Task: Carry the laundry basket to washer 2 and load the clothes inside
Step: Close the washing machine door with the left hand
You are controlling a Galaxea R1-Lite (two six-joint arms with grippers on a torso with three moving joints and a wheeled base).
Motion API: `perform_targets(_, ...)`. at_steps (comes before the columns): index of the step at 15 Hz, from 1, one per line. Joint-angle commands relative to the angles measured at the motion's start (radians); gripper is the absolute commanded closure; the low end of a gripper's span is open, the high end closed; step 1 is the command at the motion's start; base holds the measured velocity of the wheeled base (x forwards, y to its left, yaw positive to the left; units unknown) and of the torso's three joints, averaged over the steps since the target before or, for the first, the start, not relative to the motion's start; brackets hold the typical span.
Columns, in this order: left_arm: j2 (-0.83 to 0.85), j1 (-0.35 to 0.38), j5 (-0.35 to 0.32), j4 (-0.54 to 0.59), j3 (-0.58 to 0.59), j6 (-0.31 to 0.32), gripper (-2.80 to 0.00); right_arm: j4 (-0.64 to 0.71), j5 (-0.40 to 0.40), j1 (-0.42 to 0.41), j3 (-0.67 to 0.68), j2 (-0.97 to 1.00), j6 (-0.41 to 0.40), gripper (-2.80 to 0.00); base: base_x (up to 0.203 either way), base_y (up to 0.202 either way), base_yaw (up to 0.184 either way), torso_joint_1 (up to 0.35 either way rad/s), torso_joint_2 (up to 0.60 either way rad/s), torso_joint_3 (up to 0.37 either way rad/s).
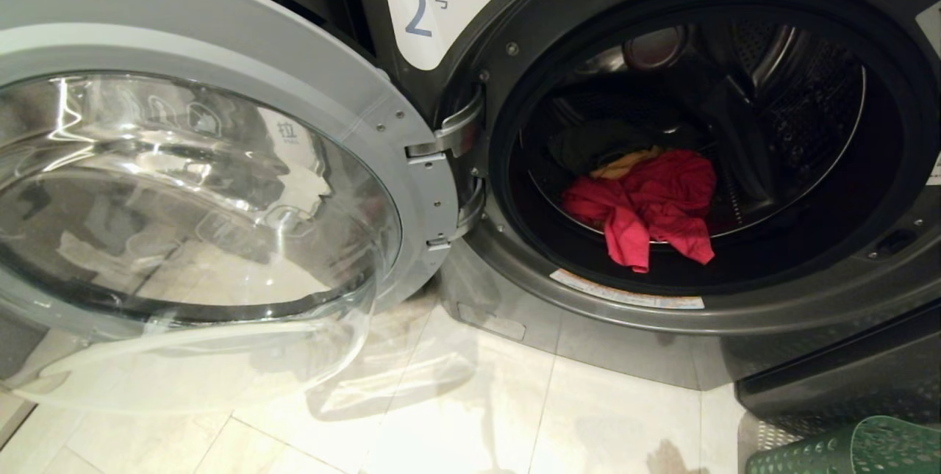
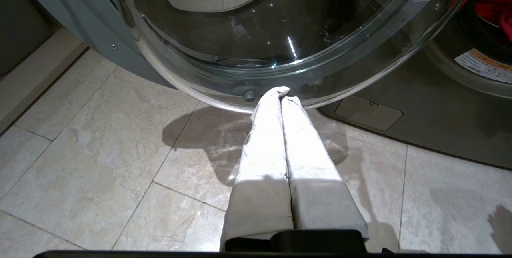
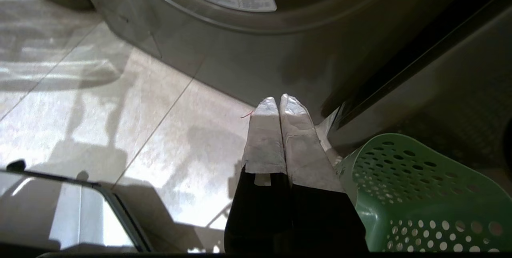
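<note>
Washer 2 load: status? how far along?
Done: washer 2 stands open, red garment and yellow-orange piece lie in the drum; the laundry basket sits on the floor beside it. In hand: nothing, left end effector and right end effector are shut and empty. Left: possibly closing the door; basket contents are hidden.

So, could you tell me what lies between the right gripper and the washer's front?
In the right wrist view, only bare floor tile lies between the right gripper and the washer; the basket stands off to one side.

laundry basket (image 1: 853,448) cut off at the frame corner.
</note>
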Motion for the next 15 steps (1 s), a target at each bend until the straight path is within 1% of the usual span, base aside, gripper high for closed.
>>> perform_targets(1,0.002,0.000,0.000,-0.001,0.040,-0.001,0.00,0.007,-0.005,-0.006,0.001,-0.063,0.023,0.00,0.000,0.000,0.000,0.000,0.00,0.000)
perform_targets(2,0.002,0.000,0.000,-0.001,0.040,-0.001,0.00,0.007,-0.007,-0.006,0.001,-0.063,0.049,0.00,0.000,0.000,0.000,0.000,0.00,0.000)
perform_targets(15,0.002,0.000,0.000,-0.001,0.040,0.001,0.00,0.009,-0.030,-0.006,0.001,-0.063,0.087,0.00,0.000,0.000,0.000,0.000,0.00,0.000)
